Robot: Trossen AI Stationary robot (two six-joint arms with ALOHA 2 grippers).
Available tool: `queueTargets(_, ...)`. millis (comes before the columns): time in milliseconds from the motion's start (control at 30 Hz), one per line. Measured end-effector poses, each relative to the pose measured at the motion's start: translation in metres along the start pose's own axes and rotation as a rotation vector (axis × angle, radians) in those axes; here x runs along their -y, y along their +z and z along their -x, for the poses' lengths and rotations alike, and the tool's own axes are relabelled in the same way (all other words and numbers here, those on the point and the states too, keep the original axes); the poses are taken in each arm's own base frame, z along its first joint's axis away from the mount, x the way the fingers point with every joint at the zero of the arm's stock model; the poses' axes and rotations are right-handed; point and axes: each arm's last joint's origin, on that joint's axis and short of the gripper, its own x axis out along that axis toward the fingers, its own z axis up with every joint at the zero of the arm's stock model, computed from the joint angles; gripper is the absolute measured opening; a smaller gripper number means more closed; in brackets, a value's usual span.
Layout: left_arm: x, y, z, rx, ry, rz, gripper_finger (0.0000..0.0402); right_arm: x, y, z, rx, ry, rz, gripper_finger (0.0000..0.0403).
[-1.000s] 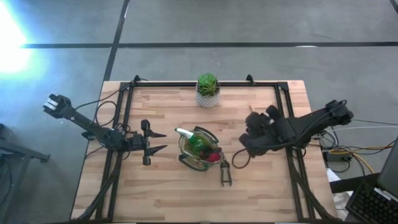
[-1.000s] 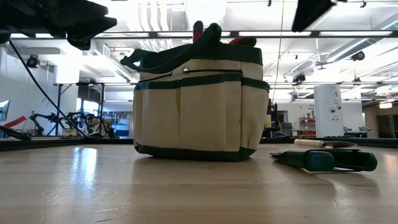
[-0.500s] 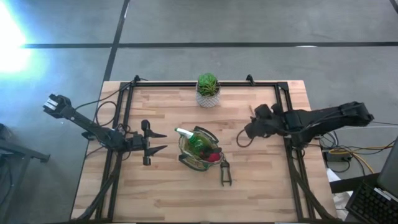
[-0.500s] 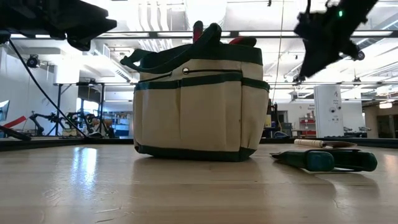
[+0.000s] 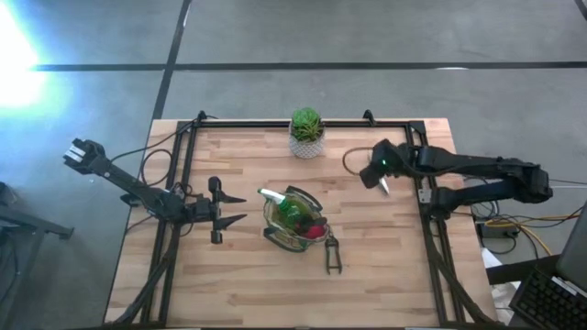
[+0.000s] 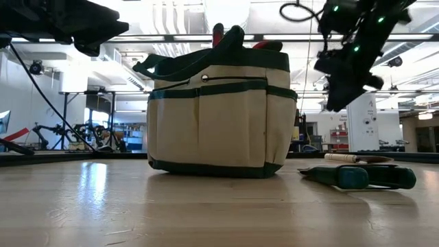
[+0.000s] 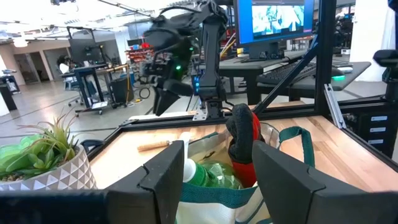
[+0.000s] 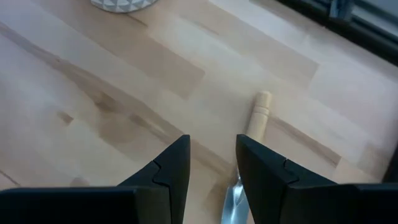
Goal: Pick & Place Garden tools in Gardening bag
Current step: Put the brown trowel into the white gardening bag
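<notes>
The cream-and-olive gardening bag (image 5: 293,220) stands on its base mid-table, with a green spray bottle (image 7: 198,174) and a red-and-black glove inside. A dark pruner (image 5: 332,257) lies flat beside the bag, toward the near edge. A wooden-handled metal tool (image 8: 256,115) lies flat on the table at the far right. My right gripper (image 8: 211,149) is open above this tool and touches nothing; it also shows in the high view (image 5: 373,174). My left gripper (image 5: 240,208) is open and empty, left of the bag, pointing at it.
A green plant in a white pot (image 5: 306,133) stands at the far edge, middle. A black frame (image 5: 188,147) runs along the table's left, far and right sides. Bare wood lies along the near edge and between the bag and the pot.
My right gripper has gone from beside the bag toward the table's far edge, and has come down lower. It now stands over the wooden-handled tool. The bag, the pruner and my left arm have kept still.
</notes>
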Motion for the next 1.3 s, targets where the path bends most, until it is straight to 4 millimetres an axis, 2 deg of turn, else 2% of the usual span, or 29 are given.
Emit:
queueTargets(267, 0.0, 0.0, 0.0, 0.0, 0.0, 0.0, 0.0193, 0.023, 0.017, -0.028, -0.099, -0.011, -0.025, 0.0122)
queueTargets(667, 0.0, 0.0, 0.0, 0.0, 0.0, 0.0, 0.0193, 0.037, 0.023, -0.076, -0.256, -0.064, -0.015, 0.0138)
queueTargets(933, 0.0, 0.0, 0.0, 0.0, 0.0, 0.0, 0.0193, 0.045, 0.032, -0.099, -0.262, -0.088, -0.027, 0.0141)
queueTargets(1300, 0.0, 0.0, 0.0, 0.0, 0.001, 0.0, 0.0193, 0.058, 0.033, -0.125, -0.318, -0.076, -0.064, 0.0141)
